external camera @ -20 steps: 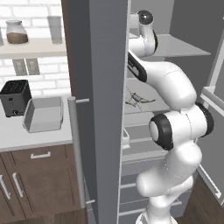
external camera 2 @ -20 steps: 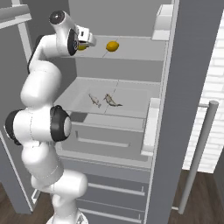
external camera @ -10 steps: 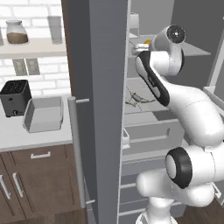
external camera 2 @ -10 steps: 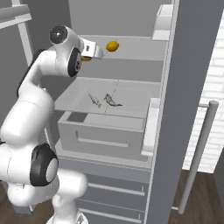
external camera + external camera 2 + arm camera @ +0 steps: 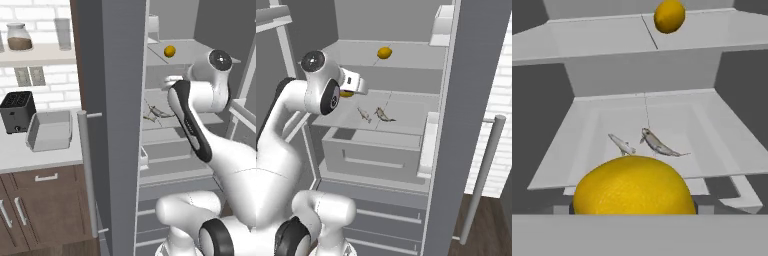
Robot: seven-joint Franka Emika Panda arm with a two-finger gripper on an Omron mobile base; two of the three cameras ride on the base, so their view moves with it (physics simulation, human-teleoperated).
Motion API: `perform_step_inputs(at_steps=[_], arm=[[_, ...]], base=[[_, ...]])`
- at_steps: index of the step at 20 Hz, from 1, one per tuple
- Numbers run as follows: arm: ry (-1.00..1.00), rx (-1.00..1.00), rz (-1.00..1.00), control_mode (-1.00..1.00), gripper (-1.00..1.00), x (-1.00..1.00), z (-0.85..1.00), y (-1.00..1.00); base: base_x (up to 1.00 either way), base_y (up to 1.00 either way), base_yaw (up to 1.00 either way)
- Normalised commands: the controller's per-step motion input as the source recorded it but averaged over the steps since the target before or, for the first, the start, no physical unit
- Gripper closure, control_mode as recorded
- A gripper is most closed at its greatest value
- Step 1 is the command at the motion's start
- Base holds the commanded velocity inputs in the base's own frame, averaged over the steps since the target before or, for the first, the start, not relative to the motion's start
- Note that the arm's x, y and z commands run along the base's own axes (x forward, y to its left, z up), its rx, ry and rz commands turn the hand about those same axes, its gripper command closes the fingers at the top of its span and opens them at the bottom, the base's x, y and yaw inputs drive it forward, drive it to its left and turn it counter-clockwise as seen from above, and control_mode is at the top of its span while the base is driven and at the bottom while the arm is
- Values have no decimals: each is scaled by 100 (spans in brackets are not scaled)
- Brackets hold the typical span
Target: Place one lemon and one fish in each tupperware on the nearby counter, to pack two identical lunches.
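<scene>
In the left base view, one tupperware point(image 5: 49, 131) stands on the worktop point(image 5: 30, 159) beside the toaster point(image 5: 16, 111); a lemon point(image 5: 170, 50) lies on the upper fridge shelf.

In the right base view, the gripper point(image 5: 346, 93) holds a second lemon point(image 5: 347, 93) above two fish point(image 5: 384, 114).

In the hand view, the jaws are closed on this large lemon point(image 5: 632, 186).

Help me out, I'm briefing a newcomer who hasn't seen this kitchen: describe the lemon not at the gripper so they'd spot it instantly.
Look into the open fridge, to its upper shelf. The lemon sits there alone, a small bright-yellow ball near the shelf's middle. The other lemon is close against the gripper, and the two thin grey fish lie one shelf lower.
</scene>
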Motion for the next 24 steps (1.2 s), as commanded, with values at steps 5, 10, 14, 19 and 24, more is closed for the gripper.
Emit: perform_step_inputs(at_steps=[5, 10, 14, 19, 24], arm=[[14, 0, 6, -100, 100, -100, -30, 0], [0, 0, 0, 100, 100, 0, 0, 0], [0, 0, 0, 100, 100, 0, 0, 0], [0, 0, 0, 100, 100, 0, 0, 0], [0, 0, 0, 100, 100, 0, 0, 0]], base=[[0, 0, 0], [-100, 14, 2], [-100, 31, 7], [-98, 88, 24], [-9, 100, 26]])
